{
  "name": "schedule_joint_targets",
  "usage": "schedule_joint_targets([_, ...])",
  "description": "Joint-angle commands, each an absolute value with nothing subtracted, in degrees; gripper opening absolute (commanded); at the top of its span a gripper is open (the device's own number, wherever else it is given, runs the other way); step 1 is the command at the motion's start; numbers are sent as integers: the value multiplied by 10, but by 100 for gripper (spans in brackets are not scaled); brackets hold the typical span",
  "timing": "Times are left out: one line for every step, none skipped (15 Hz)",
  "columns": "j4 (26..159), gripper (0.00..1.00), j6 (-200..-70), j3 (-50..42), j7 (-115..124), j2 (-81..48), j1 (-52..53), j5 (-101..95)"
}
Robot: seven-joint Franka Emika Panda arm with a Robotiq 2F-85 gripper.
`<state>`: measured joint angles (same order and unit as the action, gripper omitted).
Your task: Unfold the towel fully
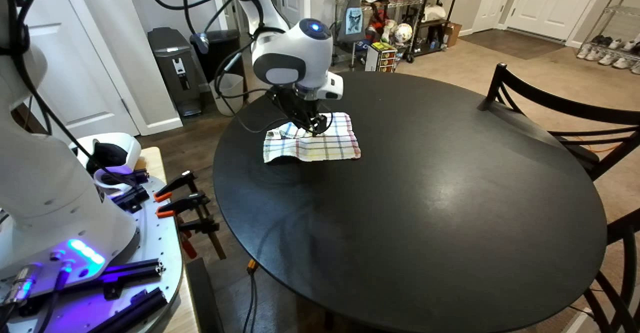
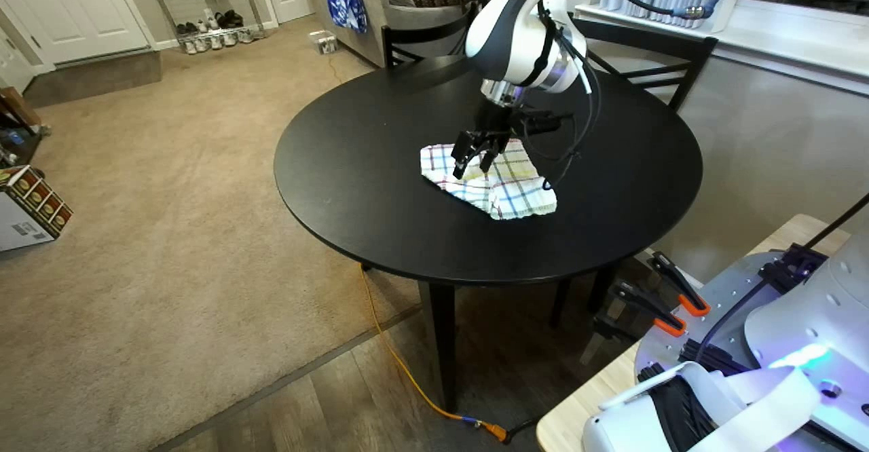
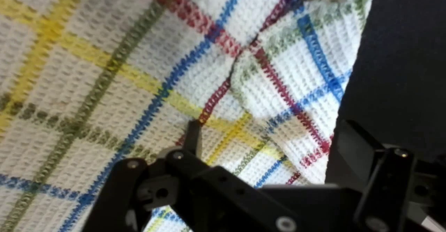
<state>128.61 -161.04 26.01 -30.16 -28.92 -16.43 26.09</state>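
Your Robotiq gripper is released: in the wrist view its fingertips stand wide apart, one over the plaid dish towel at about 7 o'clock, the other near 4, past its edge as seen there. Close by, a black cable loop hangs beside the towel in an exterior view (it could snag a corner, so turn gently). The towel looks only partly spread: a puckered crease runs at 1 o'clock in the wrist view, with what seems a doubled flap at 2. Slip one finger under that flap, pinch just the upper layer, lift slightly, then lay it out slowly toward 3. Farther out, the towel rests on the round black table, toward its 10 o'clock in an exterior view; beyond, a black ladder-back chair stands around 2 o'clock, well apart.
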Motion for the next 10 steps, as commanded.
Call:
schedule_joint_targets([1280, 100, -1580, 242, -296, -286, -157, 241])
schedule_joint_targets([1278, 100, -1576, 238, -296, -286, -154, 240])
schedule_joint_targets([1277, 100, -1578, 233, -294, -287, -149, 236])
schedule_joint_targets([1276, 100, -1578, 231, -294, -287, -147, 234])
schedule_joint_targets([1275, 100, -1580, 227, -292, -288, -142, 231])
schedule_joint_targets([1274, 100, -1580, 224, -292, -289, -140, 230])
schedule_joint_targets([1274, 100, -1582, 221, -291, -289, -136, 228])
schedule_joint_targets([1275, 100, -1583, 219, -290, -289, -133, 226])
schedule_joint_targets([1276, 100, -1585, 217, -289, -289, -129, 224])
schedule_joint_targets([1277, 100, -1585, 216, -289, -288, -127, 223])
